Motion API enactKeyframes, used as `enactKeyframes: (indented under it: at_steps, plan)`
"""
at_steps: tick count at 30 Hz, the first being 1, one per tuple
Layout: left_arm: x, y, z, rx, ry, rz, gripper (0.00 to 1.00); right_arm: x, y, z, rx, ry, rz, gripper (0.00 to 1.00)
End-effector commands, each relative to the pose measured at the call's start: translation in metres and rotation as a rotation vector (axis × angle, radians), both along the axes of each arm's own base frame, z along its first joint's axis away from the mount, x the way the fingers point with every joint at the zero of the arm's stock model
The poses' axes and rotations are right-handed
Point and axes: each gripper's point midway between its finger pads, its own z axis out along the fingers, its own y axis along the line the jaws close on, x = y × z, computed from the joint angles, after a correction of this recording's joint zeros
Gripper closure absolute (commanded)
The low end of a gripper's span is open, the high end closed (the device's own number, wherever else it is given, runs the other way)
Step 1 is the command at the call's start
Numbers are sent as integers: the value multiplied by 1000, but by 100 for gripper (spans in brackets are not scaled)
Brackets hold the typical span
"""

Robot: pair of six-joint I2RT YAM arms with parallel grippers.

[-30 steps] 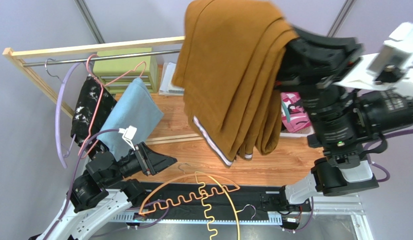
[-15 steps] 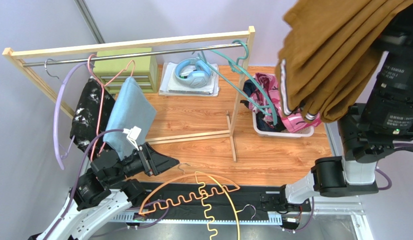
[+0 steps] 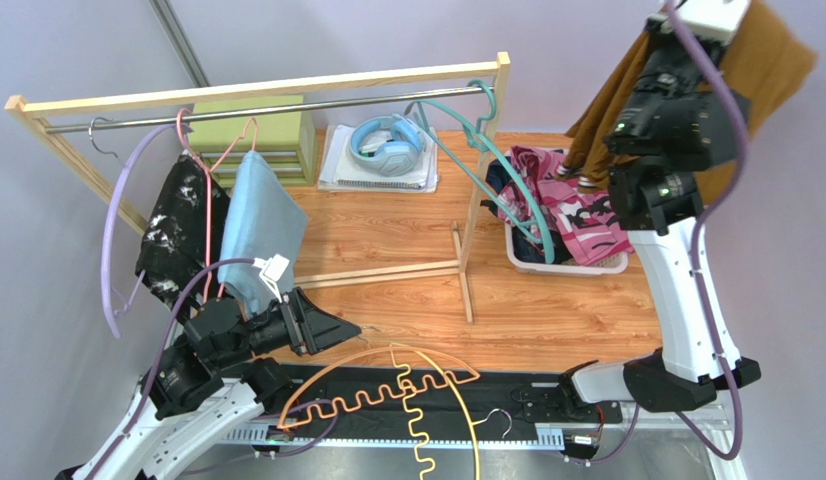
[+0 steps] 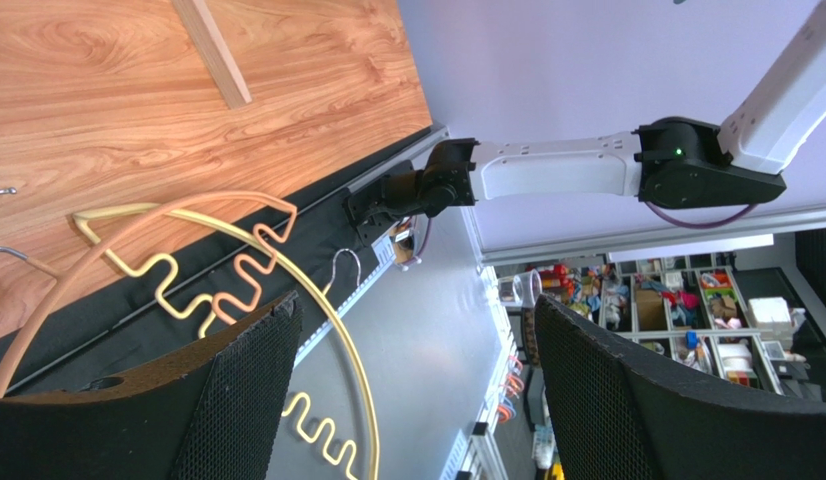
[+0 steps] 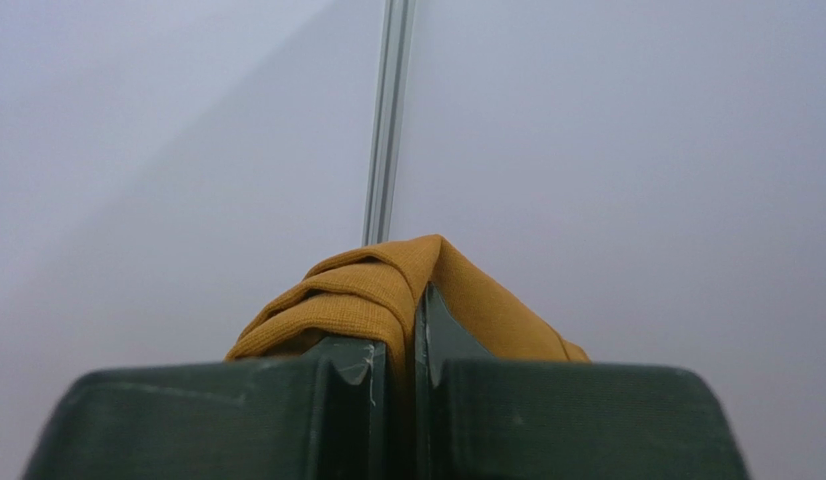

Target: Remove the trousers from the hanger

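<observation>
Mustard-brown trousers point(image 3: 780, 60) hang clamped in the right fingers point(image 5: 237, 420); the left fingers point(image 4: 637, 400) stand wide, empty.

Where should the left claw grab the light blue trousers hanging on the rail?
Probably the lower hanging edge of the light blue trousers, coming from the near side, where the open left claw sits. They drape folded over the pink hanger, so the bottom hangs free for a pinch.
</observation>
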Motion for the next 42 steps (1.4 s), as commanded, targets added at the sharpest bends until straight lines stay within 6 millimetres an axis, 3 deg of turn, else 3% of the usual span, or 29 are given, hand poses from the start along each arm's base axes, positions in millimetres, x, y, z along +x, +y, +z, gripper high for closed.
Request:
enactKeyframes:
  at_steps: [1, 3, 4, 8, 13, 16, 19, 20, 23, 24, 26, 27, 30, 31, 33, 34, 37, 38, 42]
  plan:
    - [-7, 4, 4, -13, -7, -16, 10, -23, -40, -36, 175, -53, -8, 100]
    - [-8, 3, 2, -8, -8, -20, 10, -24, -54, -66, 228, -30, -5, 100]
    - [-7, 2, -1, -2, -1, -23, 10, -30, -73, -74, 243, -34, -59, 100]
    - [-9, 0, -5, 8, 16, -44, 10, -49, -102, -102, 270, 2, -129, 100]
    - [-9, -1, 4, 24, -8, -58, 10, -80, -105, -124, 259, -6, -126, 100]
    - [-9, 0, 12, 40, -40, -61, 10, -73, -98, -138, 252, 7, -77, 100]
    - [-9, 3, 16, 67, -64, -65, 10, -35, -92, -165, 265, 91, -21, 100]
    - [-9, 4, 18, 72, -76, -65, 10, -12, -88, -185, 266, 148, 8, 100]
    - [-11, 6, 23, 73, -78, -63, 10, 25, -76, -215, 306, 208, 98, 100]
    - [-11, 7, 26, 69, -83, -63, 10, 46, -74, -237, 322, 265, 111, 100]
    - [-12, 10, 27, 80, -83, -56, 10, 71, -60, -253, 338, 293, 174, 100]
    - [-11, 11, 30, 84, -88, -50, 10, 94, -55, -272, 342, 341, 183, 100]
    - [-9, 13, 28, 112, -87, -37, 10, 131, -20, -298, 330, 427, 246, 100]
    - [-7, 13, 27, 119, -87, -34, 10, 152, 2, -309, 320, 472, 280, 100]
    - [-6, 11, 25, 130, -82, -36, 10, 168, 23, -320, 311, 513, 305, 100]
    - [-5, 11, 23, 140, -82, -37, 10, 180, 48, -326, 295, 546, 347, 100]
    - [-3, 10, 21, 157, -85, -39, 10, 188, 70, -337, 285, 582, 314, 100]
    - [-2, 10, 21, 160, -91, -40, 11, 192, 71, -364, 289, 673, 294, 99]
    - [-4, 15, 11, 229, -106, -60, 11, 187, 67, -411, 363, 843, 205, 84]
